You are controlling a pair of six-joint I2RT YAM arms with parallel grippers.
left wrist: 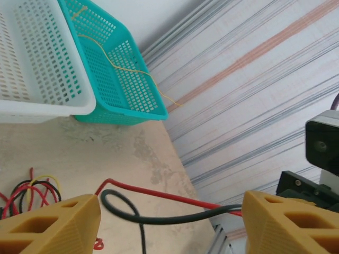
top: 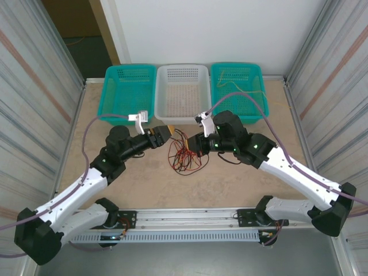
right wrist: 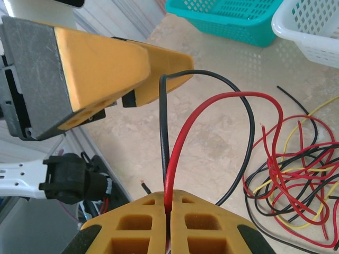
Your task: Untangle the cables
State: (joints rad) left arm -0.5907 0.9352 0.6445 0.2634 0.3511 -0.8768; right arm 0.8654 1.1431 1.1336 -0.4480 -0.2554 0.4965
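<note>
The cables (top: 184,155) lie as a loose tangle of thin red, black and yellow wires on the table between my two grippers. My right gripper (top: 192,144) is shut on a red and a black wire, which rise out of its closed fingertips (right wrist: 168,209) and arch back down to the tangle (right wrist: 296,180). My left gripper (top: 168,133) stands open just left of it. The same red wire (left wrist: 159,194) and black wire (left wrist: 159,219) stretch across the wide gap between its yellow fingers (left wrist: 53,227). Part of the tangle (left wrist: 29,193) shows at that view's lower left.
Three baskets line the far edge: a teal one (top: 123,117), a white one (top: 183,71) and a teal one (top: 214,80) holding a single yellow wire (top: 241,92). Corrugated walls close in both sides. The arms' thick lavender hoses arc above the table.
</note>
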